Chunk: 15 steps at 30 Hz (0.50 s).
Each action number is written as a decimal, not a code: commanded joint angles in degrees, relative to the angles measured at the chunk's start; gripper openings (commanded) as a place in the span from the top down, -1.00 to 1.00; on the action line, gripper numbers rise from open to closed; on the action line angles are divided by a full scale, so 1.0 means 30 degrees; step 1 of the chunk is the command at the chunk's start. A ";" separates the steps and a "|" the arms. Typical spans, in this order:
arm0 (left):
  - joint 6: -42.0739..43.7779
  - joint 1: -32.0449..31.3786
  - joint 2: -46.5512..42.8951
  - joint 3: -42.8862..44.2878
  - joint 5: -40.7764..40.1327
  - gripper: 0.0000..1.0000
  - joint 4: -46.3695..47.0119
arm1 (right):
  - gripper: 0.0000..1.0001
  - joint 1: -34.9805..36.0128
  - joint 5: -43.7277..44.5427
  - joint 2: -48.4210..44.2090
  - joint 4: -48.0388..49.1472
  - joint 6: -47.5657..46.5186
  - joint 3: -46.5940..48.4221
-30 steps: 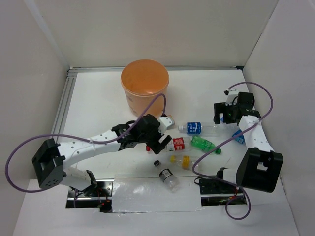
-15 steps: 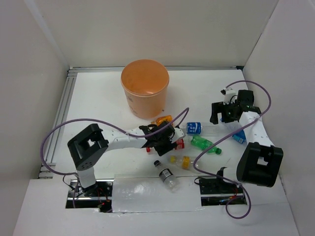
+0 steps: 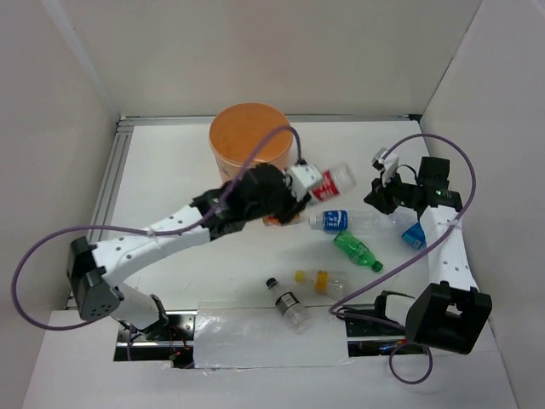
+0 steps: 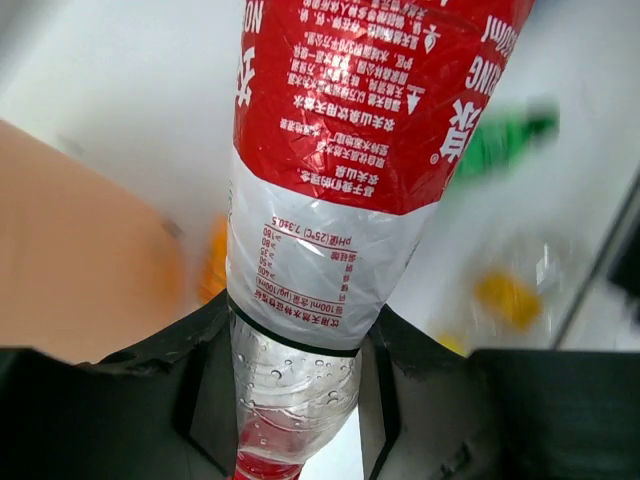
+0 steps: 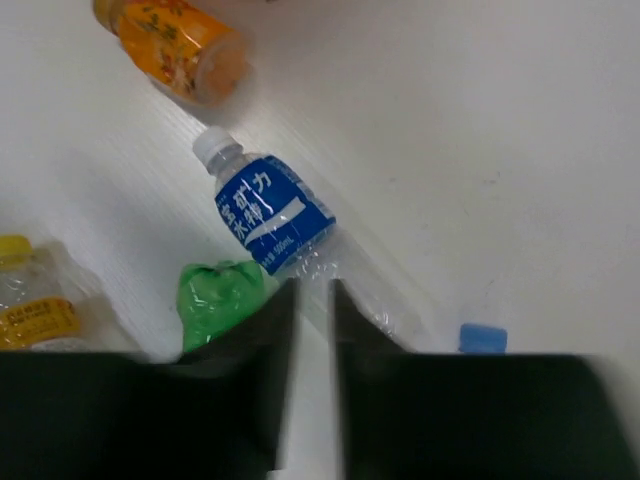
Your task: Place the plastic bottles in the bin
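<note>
My left gripper (image 3: 308,183) (image 4: 295,340) is shut on the clear red-labelled bottle (image 3: 334,181) (image 4: 340,150), held off the table just right of the peach bin (image 3: 251,141) (image 4: 70,260). On the table lie the blue-labelled bottle (image 3: 339,221) (image 5: 268,212), the green bottle (image 3: 356,251) (image 5: 220,300), the yellow-labelled one (image 3: 319,279) (image 5: 30,310) and the black-capped clear one (image 3: 289,305). The short orange bottle (image 3: 274,219) (image 5: 175,45) is partly hidden under my left wrist. My right gripper (image 3: 381,194) (image 5: 312,300) hangs over the blue-labelled bottle's clear end, jaws a narrow gap apart with nothing between them.
Another blue-labelled bottle (image 5: 483,337) (image 3: 414,236) lies by the right arm. White walls close in the table on the left, back and right. A metal rail (image 3: 111,183) runs along the left edge. Purple cables loop from both arms.
My left gripper closed on the red-labelled bottle and lifted it up and back toward the bin. My right gripper's jaws narrowed from wide apart and shifted slightly.
</note>
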 commanded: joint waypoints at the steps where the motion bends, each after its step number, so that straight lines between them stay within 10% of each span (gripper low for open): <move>1: -0.0434 0.1788 -0.1565 0.2299 -0.1823 0.99 0.2673 | -0.12 -0.0110 -0.2103 -0.0421 -0.0061 -0.2993 -0.0262; 6: -0.2567 0.5272 -0.0400 0.3793 -0.4310 0.77 0.7105 | -0.65 -0.0110 -0.2720 -0.0421 -0.0266 -0.4462 -0.0671; 10: -0.3950 0.6914 0.2148 0.4966 -0.6721 0.35 0.8310 | -0.71 -0.0110 -0.3129 -0.0245 -0.0938 -0.6628 -0.0673; 15: -0.5473 0.8031 0.4844 0.6343 -0.6313 -0.77 0.6528 | -0.78 -0.0110 -0.3103 0.0544 -0.2137 -1.0836 -0.0673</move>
